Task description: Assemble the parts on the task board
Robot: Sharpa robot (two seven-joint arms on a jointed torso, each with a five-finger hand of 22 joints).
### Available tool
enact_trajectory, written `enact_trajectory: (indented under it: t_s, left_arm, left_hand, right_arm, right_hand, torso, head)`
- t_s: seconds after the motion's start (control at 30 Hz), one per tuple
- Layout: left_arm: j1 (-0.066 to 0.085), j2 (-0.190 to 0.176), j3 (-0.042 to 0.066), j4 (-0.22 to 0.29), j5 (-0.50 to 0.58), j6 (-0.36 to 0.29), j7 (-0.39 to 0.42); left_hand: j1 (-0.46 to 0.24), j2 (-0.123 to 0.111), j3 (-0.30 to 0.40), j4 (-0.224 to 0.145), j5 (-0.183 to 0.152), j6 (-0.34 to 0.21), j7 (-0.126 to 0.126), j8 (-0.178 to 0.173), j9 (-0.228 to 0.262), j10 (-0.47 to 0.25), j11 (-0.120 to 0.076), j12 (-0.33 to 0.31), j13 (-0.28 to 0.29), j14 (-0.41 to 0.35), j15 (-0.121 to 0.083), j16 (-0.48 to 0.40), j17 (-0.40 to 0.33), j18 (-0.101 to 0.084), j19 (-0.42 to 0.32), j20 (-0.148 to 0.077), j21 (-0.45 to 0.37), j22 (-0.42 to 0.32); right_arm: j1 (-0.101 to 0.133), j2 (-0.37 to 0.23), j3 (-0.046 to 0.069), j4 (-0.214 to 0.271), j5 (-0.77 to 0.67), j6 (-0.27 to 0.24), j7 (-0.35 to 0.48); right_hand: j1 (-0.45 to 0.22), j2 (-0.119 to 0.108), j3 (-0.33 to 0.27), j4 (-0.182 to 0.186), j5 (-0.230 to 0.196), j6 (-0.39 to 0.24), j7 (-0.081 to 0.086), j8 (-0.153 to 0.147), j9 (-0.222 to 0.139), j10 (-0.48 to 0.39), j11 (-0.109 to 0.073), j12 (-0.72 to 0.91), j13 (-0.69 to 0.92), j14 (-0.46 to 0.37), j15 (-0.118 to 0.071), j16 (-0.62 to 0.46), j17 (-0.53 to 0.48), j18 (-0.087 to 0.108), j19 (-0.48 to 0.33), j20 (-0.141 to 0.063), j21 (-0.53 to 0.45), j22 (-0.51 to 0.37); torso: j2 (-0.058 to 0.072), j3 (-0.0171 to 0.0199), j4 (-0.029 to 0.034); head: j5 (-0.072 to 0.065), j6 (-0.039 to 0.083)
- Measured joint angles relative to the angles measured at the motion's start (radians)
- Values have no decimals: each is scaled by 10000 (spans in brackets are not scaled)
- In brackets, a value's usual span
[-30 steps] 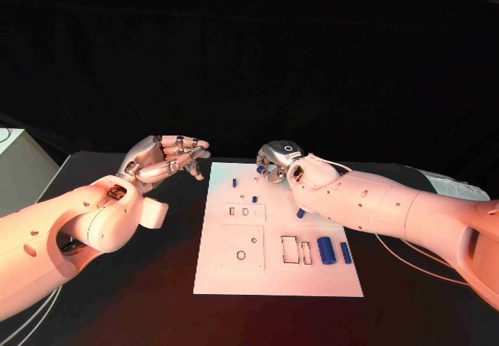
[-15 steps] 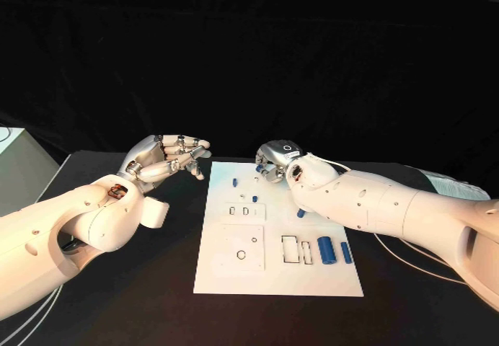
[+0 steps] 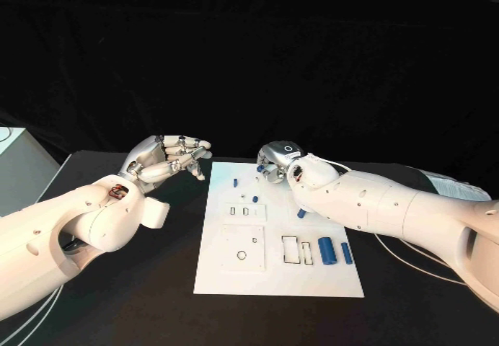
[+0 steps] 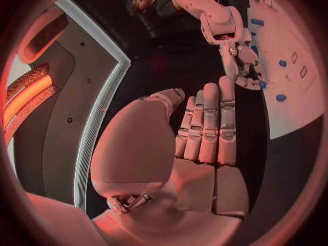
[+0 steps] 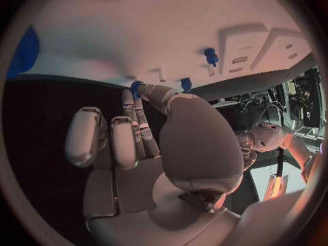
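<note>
The white task board [image 3: 275,277] lies in the middle of the black table. Two blue cylinders [image 3: 327,250] lie on its right side, and smaller blue parts [image 3: 235,182] sit near its far end. My right hand [image 3: 279,161] is down at the board's far edge and pinches a small blue part [image 5: 136,86] between thumb and fingertip. The left wrist view shows that same part [image 4: 262,85] at the right hand's fingertips. My left hand [image 3: 166,160] is raised to the left of the board, fingers side by side, holding nothing.
A pale box [image 3: 16,169] stands at the table's left edge. A white cable [image 3: 416,268] runs over the table to the right of the board, under my right arm. The board has rectangular and round recesses [image 3: 241,254] in its near half.
</note>
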Motion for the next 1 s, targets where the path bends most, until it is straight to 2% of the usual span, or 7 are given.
enact_trajectory:
  t_s: [0.13,0.27,0.67,0.73,0.8,0.9,1.0]
  left_arm:
    - [0,0,0,-3,-2,8,-6]
    - [0,0,1,-5,-4,14,-15]
    - [0,2,1,-18,-16,27,-31]
    - [0,2,1,-20,-19,29,-33]
    - [0,3,1,-21,-21,30,-35]
    - [0,4,2,-23,-24,35,-40]
    - [0,5,2,-30,-26,40,-44]
  left_hand:
    - [0,0,0,0,0,0,0,0,9,0,0,0,0,-18,18,0,0,0,0,0,16,22]
    - [0,0,0,0,0,0,0,0,9,0,0,0,0,-18,18,0,0,0,0,0,16,21]
    - [0,0,0,0,0,0,0,0,8,0,0,0,0,-18,18,0,0,0,0,0,16,20]
    - [0,0,0,0,0,0,0,0,8,0,0,0,0,-18,18,0,0,0,0,0,16,20]
    - [0,0,0,0,0,0,0,0,8,0,0,0,0,-18,18,0,0,1,0,0,16,19]
    - [0,0,28,29,0,0,0,0,13,-39,38,0,0,-18,18,0,0,1,-73,-1,15,36]
    - [0,0,28,28,0,0,0,0,16,-38,38,0,0,-18,18,0,0,2,-73,-1,15,41]
  right_arm:
    - [4,3,4,-4,-3,30,-7]
    - [10,11,6,-12,-4,70,-8]
    - [10,34,4,-65,-5,77,-12]
    - [6,39,2,-77,-5,75,-12]
    - [4,43,-1,-90,-5,74,-12]
    - [3,50,-2,-113,0,69,-14]
    - [3,54,-2,-130,10,67,-14]
  right_hand:
    - [-5,-5,0,0,0,-3,0,-1,15,-36,-36,0,-14,-36,36,0,-43,1,0,0,-55,-42]
    - [-80,-80,0,0,-42,-42,36,-1,18,-136,5,1,-40,0,72,-56,-112,0,-34,34,-123,-110]
    - [-80,-79,28,28,-42,-66,31,-41,26,-143,0,1,-51,1,72,-59,-169,1,-36,36,-155,-165]
    - [-82,-82,28,28,-80,-185,45,-108,29,-268,25,1,-85,1,72,-118,-255,1,-72,72,-249,-264]
    - [-128,-189,57,58,-85,-467,112,-305,9,-582,96,1,-176,-12,171,-190,-397,0,-126,126,-389,-420]
    - [-79,-237,16,99,-135,-778,170,-525,-76,-964,172,2,-307,-2,180,-194,-527,0,-179,179,-508,-592]
    - [-79,-237,-1,116,-135,-820,178,-581,-106,-1125,198,2,-365,-2,179,-244,-569,1,-179,179,-508,-626]
  torso:
    - [6,0,-3]
    - [8,-1,-3]
    - [12,-14,1]
    - [14,-15,1]
    - [16,-16,0]
    - [19,-16,0]
    - [19,-19,0]
  head:
    - [1,3]
    - [1,4]
    - [-8,11]
    - [0,15]
    - [1,18]
    - [2,20]
    - [3,20]
